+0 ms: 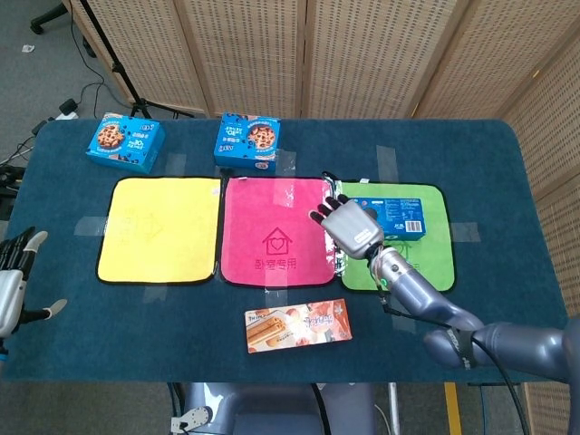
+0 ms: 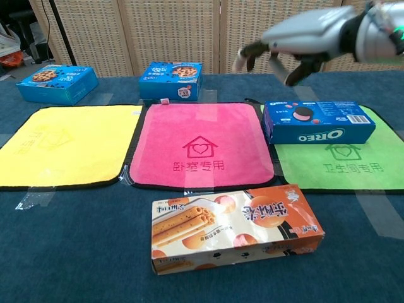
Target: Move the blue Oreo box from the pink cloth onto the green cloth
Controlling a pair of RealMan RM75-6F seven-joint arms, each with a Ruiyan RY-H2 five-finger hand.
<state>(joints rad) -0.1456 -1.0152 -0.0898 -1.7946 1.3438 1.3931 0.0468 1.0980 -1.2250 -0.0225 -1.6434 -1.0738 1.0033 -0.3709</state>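
Observation:
The blue Oreo box lies flat on the green cloth, at that cloth's back left part; the head view shows the same Oreo box on the green cloth. The pink cloth beside it is bare, as is the pink cloth from the head camera. My right hand hovers well above the box, fingers spread, holding nothing; in the head view the right hand hides the box's left end. Far off at the table's left edge, my left hand is open and idle.
An orange wafer box lies in front of the pink cloth near the table's front. A yellow cloth is on the left. Two blue cookie boxes sit along the back. Wicker screens stand behind the table.

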